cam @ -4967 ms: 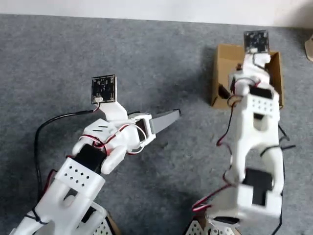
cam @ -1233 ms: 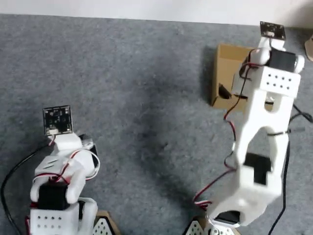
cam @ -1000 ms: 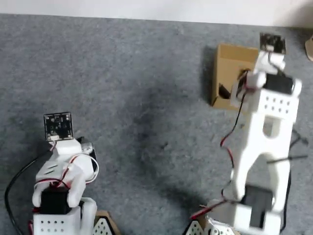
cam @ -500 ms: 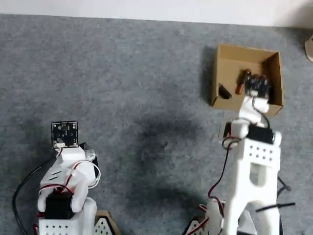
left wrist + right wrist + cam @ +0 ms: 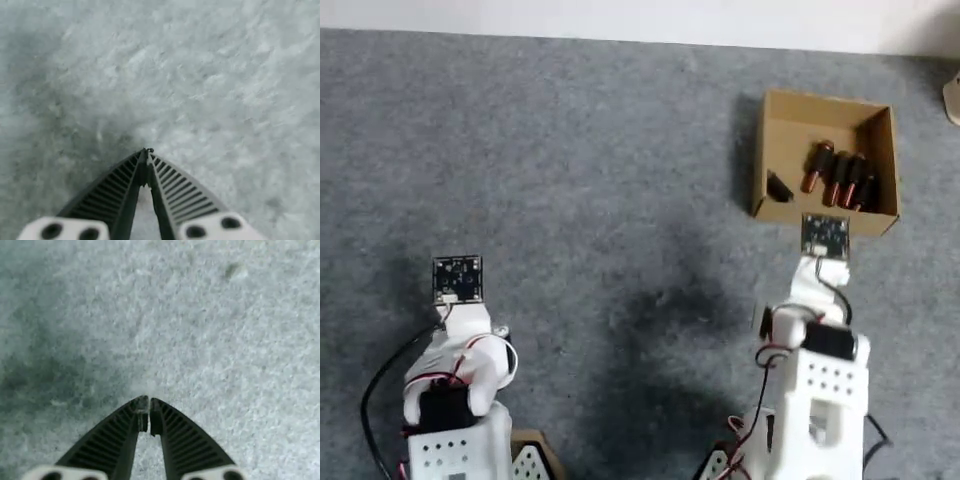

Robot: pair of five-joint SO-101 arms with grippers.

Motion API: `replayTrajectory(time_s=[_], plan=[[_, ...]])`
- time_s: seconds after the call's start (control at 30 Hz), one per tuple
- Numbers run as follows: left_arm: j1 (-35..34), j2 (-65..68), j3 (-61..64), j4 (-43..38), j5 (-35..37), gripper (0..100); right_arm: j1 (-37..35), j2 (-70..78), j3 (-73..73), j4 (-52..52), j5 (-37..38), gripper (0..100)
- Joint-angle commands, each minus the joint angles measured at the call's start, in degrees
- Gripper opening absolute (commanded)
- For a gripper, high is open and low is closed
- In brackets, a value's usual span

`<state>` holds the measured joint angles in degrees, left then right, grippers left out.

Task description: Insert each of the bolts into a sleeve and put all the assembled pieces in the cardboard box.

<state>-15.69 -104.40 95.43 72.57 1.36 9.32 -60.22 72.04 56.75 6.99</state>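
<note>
Both my arms have come home. The right arm point(image 5: 815, 375), which hung over the cardboard box point(image 5: 790, 135) moments ago, is drawn back to the near edge, and the left arm point(image 5: 455, 385), stretched over the middle of the grey mat point(image 5: 620, 150) earlier, is folded at its base. With the box uncovered, I can see what look like four assembled pieces point(image 5: 835, 175) lying side by side inside, plus a small black thing point(image 5: 778, 187) by its wall that I can't identify. My left gripper point(image 5: 146, 161) and right gripper point(image 5: 145, 416) are both closed on nothing. I see no bolts or sleeves left on the mat, so I judge the task finished.
</note>
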Motion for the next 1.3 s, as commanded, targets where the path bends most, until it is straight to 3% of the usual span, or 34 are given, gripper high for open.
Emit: replayTrajectory(time_s=[0.0,0.4,0.8,1.27], plan=[[-2.0,-0.2,1.7,0.1,-0.5,1,-0.4,-8.9,3.9,-1.0,0.7,0.5],[-2.5,0.0,1.7,4.6,-0.4,1,2.9,-46.3,32.0,3.0,0.4,0.6],[-2.3,0.0,1.7,4.6,-0.4,1,5.6,-45.1,31.0,14.5,0.6,0.6],[-2.3,0.0,1.7,4.6,-0.4,1,5.8,-45.1,31.3,14.5,0.6,0.6]])
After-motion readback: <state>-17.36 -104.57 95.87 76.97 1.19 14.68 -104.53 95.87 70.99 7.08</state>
